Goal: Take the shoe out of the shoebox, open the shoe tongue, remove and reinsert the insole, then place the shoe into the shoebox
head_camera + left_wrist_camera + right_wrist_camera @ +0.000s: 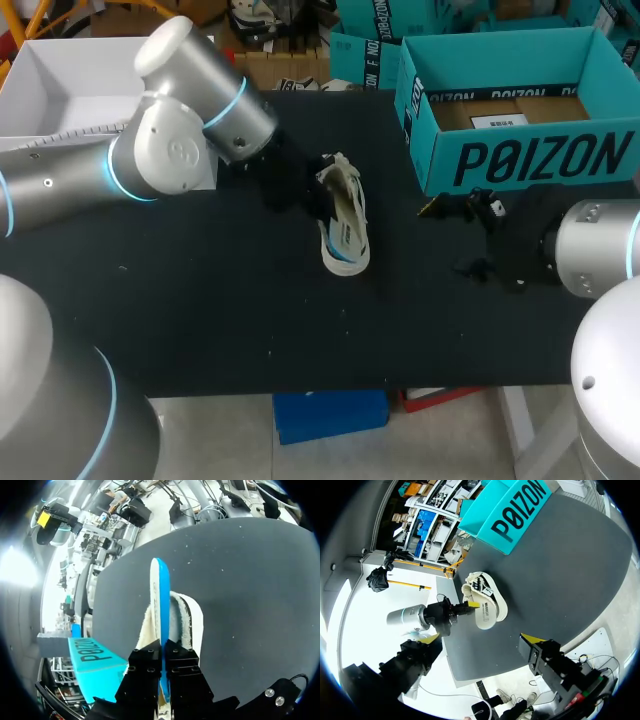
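A white shoe (345, 228) lies on the black table (200, 310), left of the teal shoebox (520, 110). In the left wrist view my left gripper (162, 647) is shut on the edge of the blue insole (160, 595). The insole stands on edge, partly out of the shoe's fleecy opening (187, 622). In the right wrist view the left gripper sits at the shoe (487, 605), on the side away from the shoebox (512, 510). My right gripper (450, 240) stands open and empty in front of the shoebox, apart from the shoe.
The shoebox is open, with brown card and a white label on its floor. A white open box (60, 90) stands at the back left behind my left arm. The table's front edge (330, 385) runs below the shoe.
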